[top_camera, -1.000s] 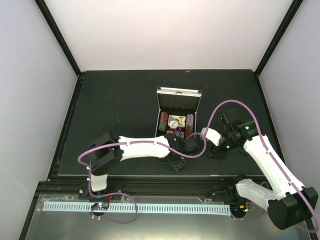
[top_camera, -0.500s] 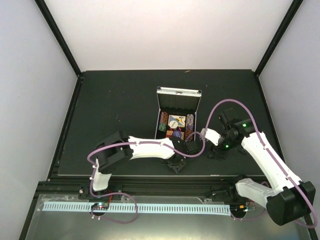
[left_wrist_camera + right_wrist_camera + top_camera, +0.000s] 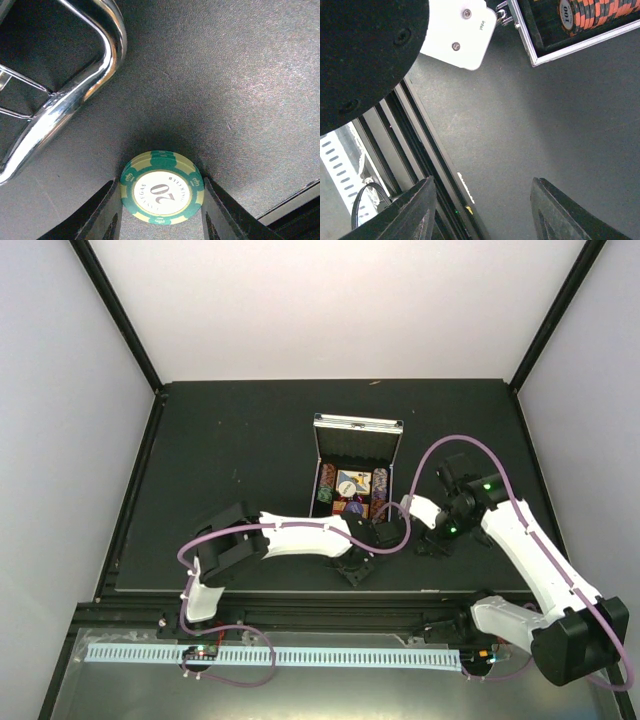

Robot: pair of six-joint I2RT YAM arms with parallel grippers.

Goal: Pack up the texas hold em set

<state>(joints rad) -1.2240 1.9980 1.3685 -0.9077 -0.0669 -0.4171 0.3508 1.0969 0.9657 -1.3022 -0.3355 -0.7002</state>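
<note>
The silver briefcase (image 3: 357, 430) lies open mid-table, its tray holding a card deck (image 3: 352, 483) and rows of chips (image 3: 380, 483). My left gripper (image 3: 353, 567) is low on the mat just in front of the case. In the left wrist view it (image 3: 159, 182) is shut on a green-and-cream chip (image 3: 161, 189) marked 20. The chrome case handle (image 3: 80, 82) is close by. My right gripper (image 3: 432, 545) is open and empty over the mat right of the case, as its own view (image 3: 482, 181) shows.
The case's front corner with orange-and-black chips (image 3: 592, 12) marked 100 shows in the right wrist view, beside the left arm's white camera housing (image 3: 457, 32). The mat's front edge and metal rails (image 3: 415, 150) lie just under the right gripper.
The left arm's elbow has swung right while its gripper stays at the green chip. The right gripper has shifted slightly toward the case.
</note>
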